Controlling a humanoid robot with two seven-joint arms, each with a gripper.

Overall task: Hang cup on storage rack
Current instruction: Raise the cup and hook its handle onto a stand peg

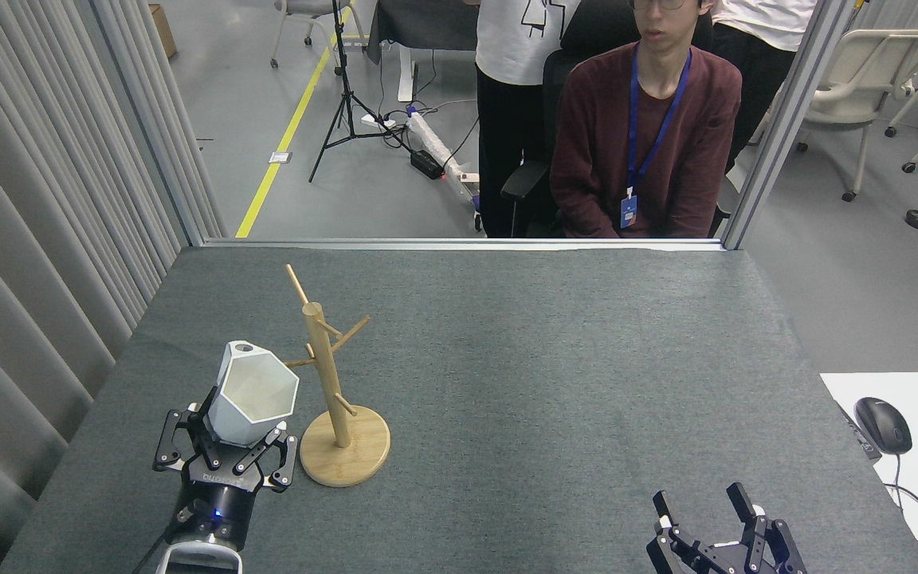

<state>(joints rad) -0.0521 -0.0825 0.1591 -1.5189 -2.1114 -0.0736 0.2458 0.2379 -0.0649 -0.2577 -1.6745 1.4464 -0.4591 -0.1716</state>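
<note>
My left gripper clenches the cup beside the storage rack; its tab hole could miss the peg, toppling the rack.

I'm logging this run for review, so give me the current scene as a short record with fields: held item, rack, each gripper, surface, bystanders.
held item: white faceted cup with hexagonal rim, tab with round hole at its far edge, opening tilted toward the rack
rack: light bamboo mug tree with angled pegs on a round disc base, upright, just right of the cup, no cup hanging on it
left gripper: shut on the cup's lower body
right gripper: open, empty, at the bottom edge
surface: grey felt-covered table
bystanders: seated person in maroon top beyond the far edge
</note>
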